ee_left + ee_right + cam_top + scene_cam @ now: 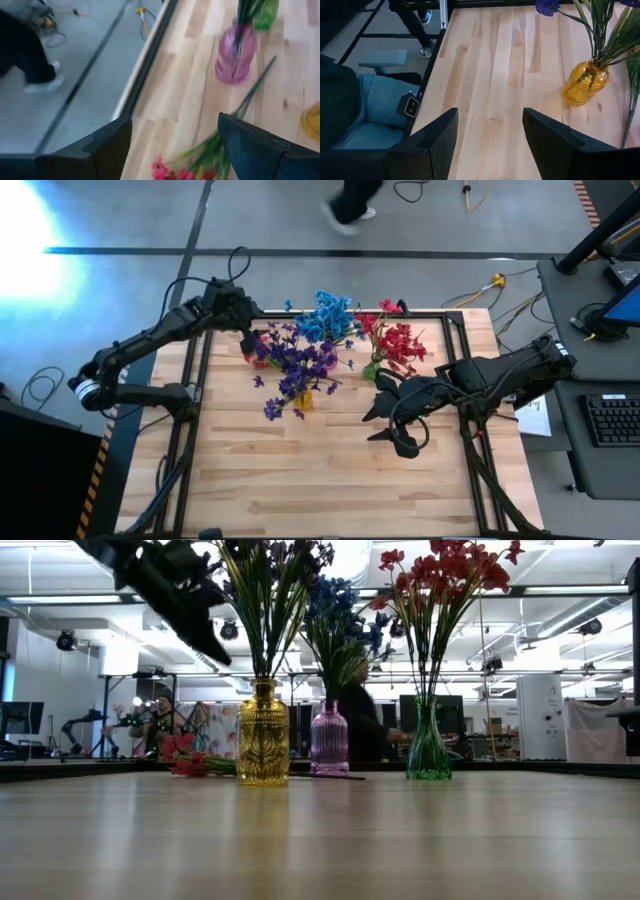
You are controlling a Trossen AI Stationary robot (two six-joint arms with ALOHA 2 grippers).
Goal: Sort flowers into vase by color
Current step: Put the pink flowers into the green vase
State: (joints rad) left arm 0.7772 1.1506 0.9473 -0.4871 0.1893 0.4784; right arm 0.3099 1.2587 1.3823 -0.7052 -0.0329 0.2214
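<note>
While the right end effector (392, 426) waits open, the left end effector (247, 330) hovers open above a red sprig (195, 159).

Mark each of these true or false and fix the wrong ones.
1. Three vases stand on the table: yellow vase, pink vase, green vase. True.
2. The red flowers stand in the yellow vase. False: they are in the green vase; the yellow holds purple flowers.
3. A loose red sprig lies on the table. True.
4. The left tool grips that sprig. False: its fingers are open above it.
5. The right tool is open and empty. True.
</note>
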